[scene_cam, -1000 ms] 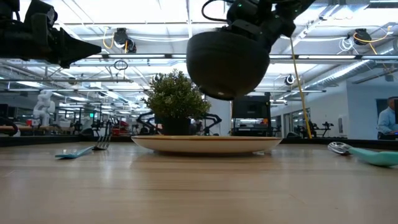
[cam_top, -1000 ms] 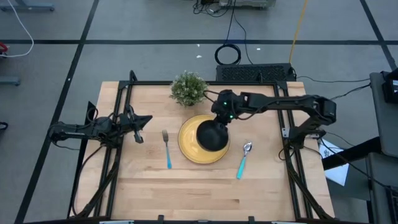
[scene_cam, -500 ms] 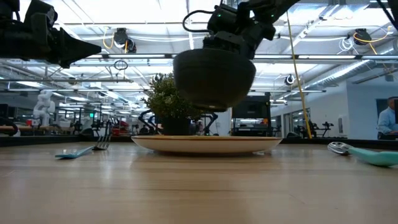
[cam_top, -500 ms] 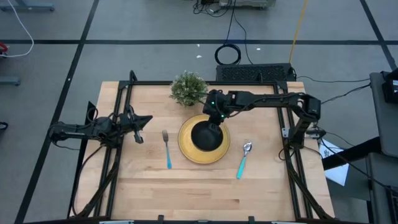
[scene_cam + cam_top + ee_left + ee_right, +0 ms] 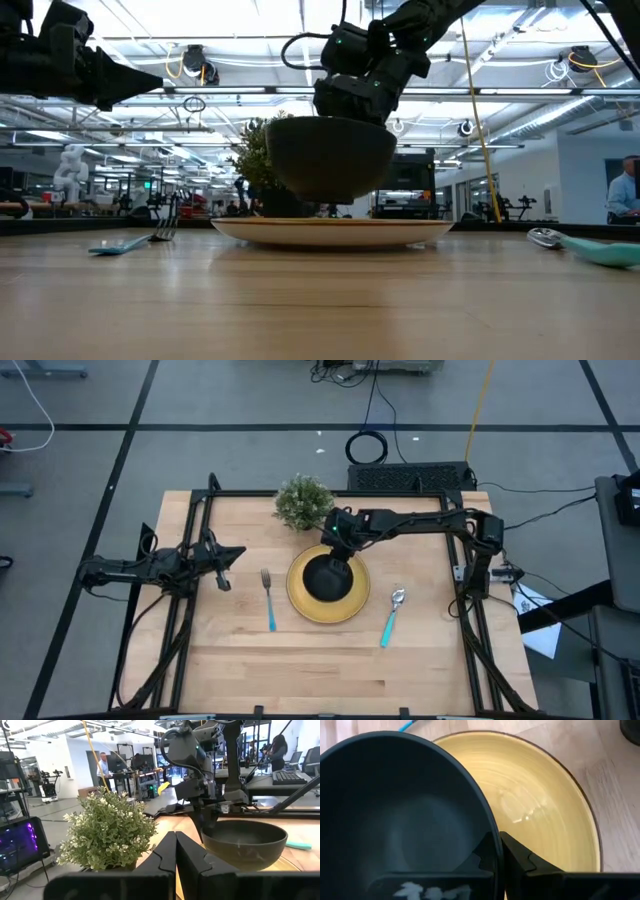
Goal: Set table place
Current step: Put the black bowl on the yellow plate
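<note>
Right gripper [image 5: 337, 547] clamped on rim of black bowl [image 5: 326, 576], over yellow plate [image 5: 327, 584] mid-table [image 5: 300, 670]. From above, looked seated; low view showed bowl [image 5: 330, 158] held just clear of plate [image 5: 330, 232]. Right wrist showed fingers [image 5: 520, 860] pinching the rim. Fork [image 5: 268, 599] left of plate, spoon [image 5: 391, 617] right, plant [image 5: 303, 502] behind. Left gripper [image 5: 225, 559] parked near left edge, clenched on nothing, confirmed by left wrist view [image 5: 175, 857].
</note>
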